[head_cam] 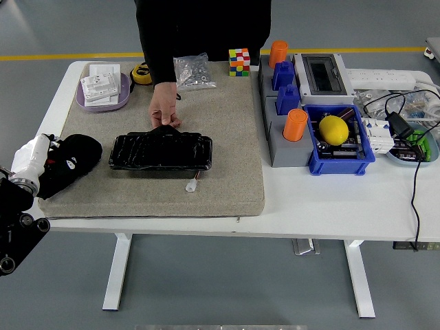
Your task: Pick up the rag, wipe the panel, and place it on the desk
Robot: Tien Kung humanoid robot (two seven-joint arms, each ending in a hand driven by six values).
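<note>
At mat's left edge, left hand (31, 159) fingers curled round black rag (71, 162), beside panel (161, 151), person's hand (163, 110) steadying it

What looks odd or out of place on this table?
A yellow lemon sits in the blue bin among electrical parts, and a small white connector lies loose on the mat by the black panel.
</note>
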